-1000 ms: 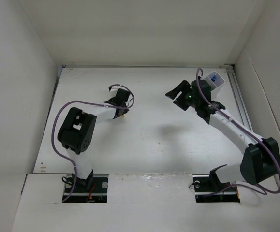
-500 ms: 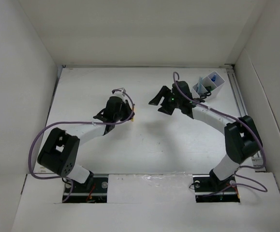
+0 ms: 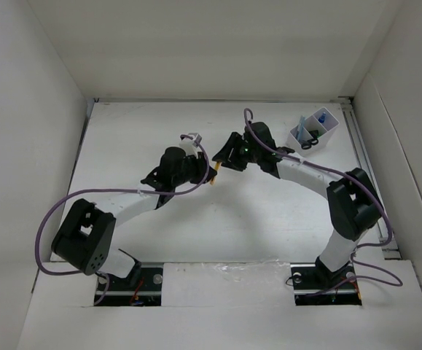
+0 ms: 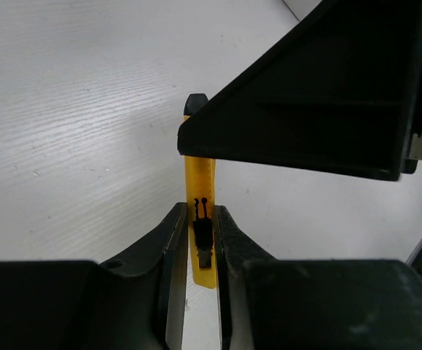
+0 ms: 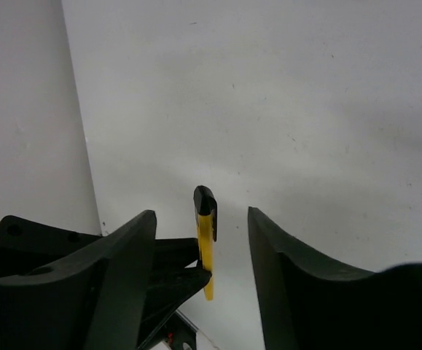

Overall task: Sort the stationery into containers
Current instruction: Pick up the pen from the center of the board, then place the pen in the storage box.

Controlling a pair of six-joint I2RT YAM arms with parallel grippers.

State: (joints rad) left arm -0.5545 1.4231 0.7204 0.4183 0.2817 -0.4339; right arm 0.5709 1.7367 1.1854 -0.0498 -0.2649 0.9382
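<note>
My left gripper (image 3: 205,169) is shut on a thin yellow utility knife with a black end and holds it above the middle of the table. In the left wrist view the knife (image 4: 200,175) is pinched between my fingers (image 4: 168,240). My right gripper (image 3: 224,157) is open, with its jaws on either side of the knife's black end. In the right wrist view the knife (image 5: 206,240) stands between the spread fingers (image 5: 127,270) without touching them. The white box (image 3: 330,122) stands at the back right and holds black-handled scissors (image 3: 310,141).
White walls close in the table on the left, back and right. The two arms meet over the middle. The right gripper's finger (image 4: 305,95) fills the upper right of the left wrist view.
Both grippers have moved towards the middle. The left carried the knife to the right. The right came left from the box and now straddles the knife's black end.
</note>
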